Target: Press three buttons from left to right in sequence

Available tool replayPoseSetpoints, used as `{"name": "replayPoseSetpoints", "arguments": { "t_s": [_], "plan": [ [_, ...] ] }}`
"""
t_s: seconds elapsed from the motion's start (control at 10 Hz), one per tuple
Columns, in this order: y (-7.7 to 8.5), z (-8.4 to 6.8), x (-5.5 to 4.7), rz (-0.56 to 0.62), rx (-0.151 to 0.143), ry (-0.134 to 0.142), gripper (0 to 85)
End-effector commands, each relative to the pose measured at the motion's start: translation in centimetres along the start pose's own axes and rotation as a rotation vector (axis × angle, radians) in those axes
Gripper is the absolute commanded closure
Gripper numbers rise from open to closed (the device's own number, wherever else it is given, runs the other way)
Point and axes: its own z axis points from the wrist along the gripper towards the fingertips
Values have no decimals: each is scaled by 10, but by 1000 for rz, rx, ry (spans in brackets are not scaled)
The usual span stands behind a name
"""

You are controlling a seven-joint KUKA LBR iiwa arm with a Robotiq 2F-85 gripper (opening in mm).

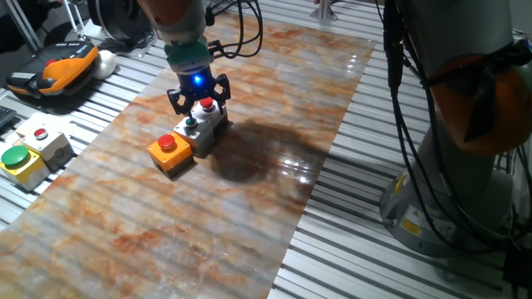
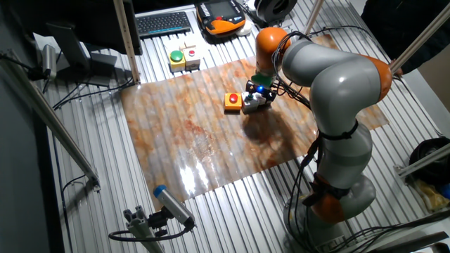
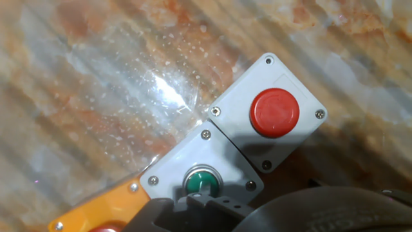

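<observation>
The three buttons stand in a diagonal row on the marbled mat (image 1: 249,208). They are an orange box with a red cap (image 1: 169,148), a pale grey box with a green cap (image 1: 191,126) and a pale grey box with a red cap (image 1: 206,105). My gripper (image 1: 199,98) hangs low over the grey end of the row, its black fingers framing the red cap. In the hand view the grey red-cap box (image 3: 275,113) is at the upper right and the green cap (image 3: 203,180) is at the lower middle. The dark gripper body (image 3: 212,212) covers the bottom edge. One fixed view shows the fingertip gap.
A yellow box with a large green button (image 1: 17,158) and a beige box with a red button (image 1: 41,137) stand off the mat at the left. An orange teach pendant (image 1: 54,71) lies behind them. The arm's base (image 1: 465,133) is at the right.
</observation>
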Motion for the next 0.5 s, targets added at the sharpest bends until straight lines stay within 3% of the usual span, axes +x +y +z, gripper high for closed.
{"name": "replayPoseSetpoints", "arguments": {
  "t_s": [0.0,0.4],
  "plan": [
    [0,1,0,1,0,0,170],
    [1,8,-3,3,-3,-1,170]
  ]
}}
